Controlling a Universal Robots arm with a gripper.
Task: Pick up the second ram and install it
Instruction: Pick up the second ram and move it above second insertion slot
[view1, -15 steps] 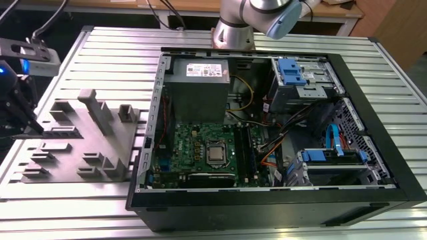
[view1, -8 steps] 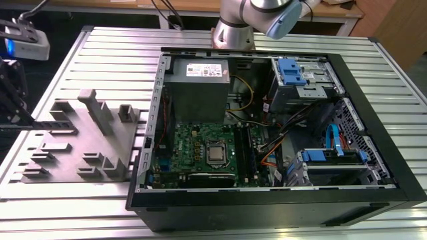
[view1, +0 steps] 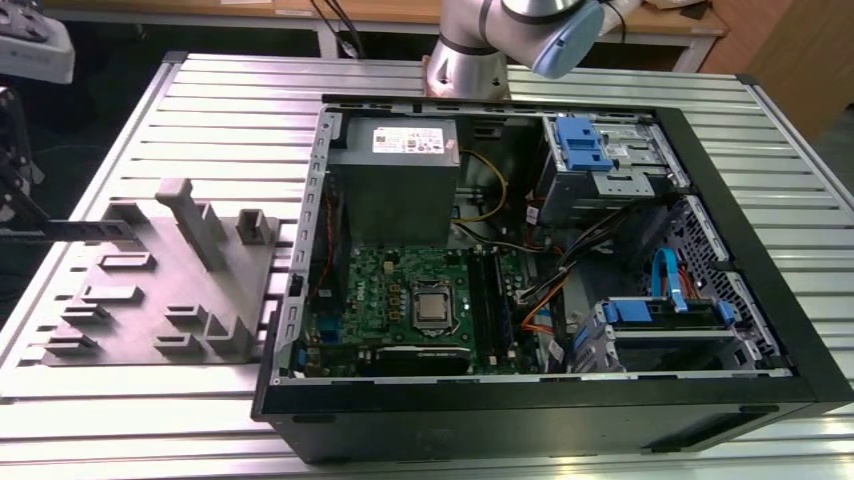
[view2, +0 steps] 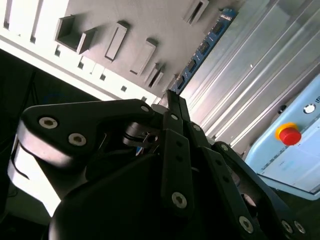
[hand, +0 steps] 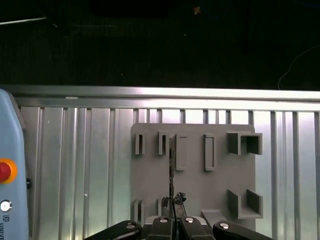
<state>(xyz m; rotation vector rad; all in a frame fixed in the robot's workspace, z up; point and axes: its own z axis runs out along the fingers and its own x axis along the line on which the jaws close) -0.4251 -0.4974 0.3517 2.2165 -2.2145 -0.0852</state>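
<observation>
Second wrist view gives the clearest look at the ram (view2: 204, 47): a thin, flat, long blue strip with dark chips spaced along its face. One end sits between the jaws of the gripper (view2: 172, 99), which are clenched on it. The rest reaches out alongside the grey holder (view2: 150, 20), with the slatted worktop (view2: 260, 65) on its other side. From the first wrist view the ram (hand: 171, 165) is edge-on, just a dark line running out of the gripper (hand: 173, 204) across the holder (hand: 195, 185). It runs between the second and third slots of a row of four. Whether it touches the holder I can't tell.

Counting across the exterior view from its left, there is one holder (view1: 147, 300) on the worktop (view1: 200, 90). One open case (view1: 534, 410) stands just beside it, to its right. Inside the case lie one green motherboard (view1: 387, 290) and one grey power supply (view1: 400, 165) beyond it. Toward the exterior view's right are blue brackets (view1: 581, 140), two of them. One arm (view1: 487, 45) rises behind the case. I see one ram. Both wrist views show one red button (view2: 289, 135) (hand: 4, 171) on a pale blue box (view2: 300, 165) (hand: 10, 140).
</observation>
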